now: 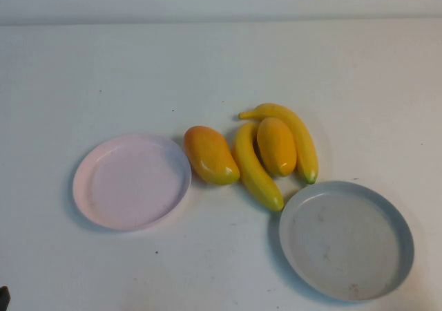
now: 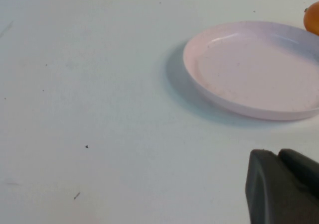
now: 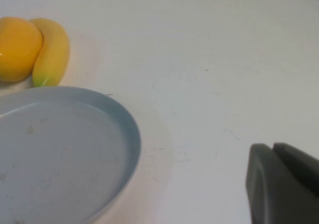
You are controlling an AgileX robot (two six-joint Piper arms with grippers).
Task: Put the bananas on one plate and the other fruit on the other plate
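Two bananas lie mid-table in the high view, one (image 1: 257, 167) in the middle of the group and one (image 1: 295, 137) curving round the right side. One orange-yellow mango (image 1: 210, 155) lies left of them and another (image 1: 276, 145) sits between the bananas. The pale pink plate (image 1: 131, 181) is to the left and the grey-blue plate (image 1: 345, 238) to the front right; both hold nothing. My left gripper (image 2: 276, 154) is shut and empty near the pink plate (image 2: 254, 69). My right gripper (image 3: 273, 147) is shut and empty beside the grey-blue plate (image 3: 65, 149).
The white table (image 1: 221, 69) runs back to a pale wall. A dark bit of my left arm (image 1: 3, 297) shows at the front left corner. The right wrist view shows one mango (image 3: 17, 47) and a banana tip (image 3: 52, 52) beyond the grey-blue plate.
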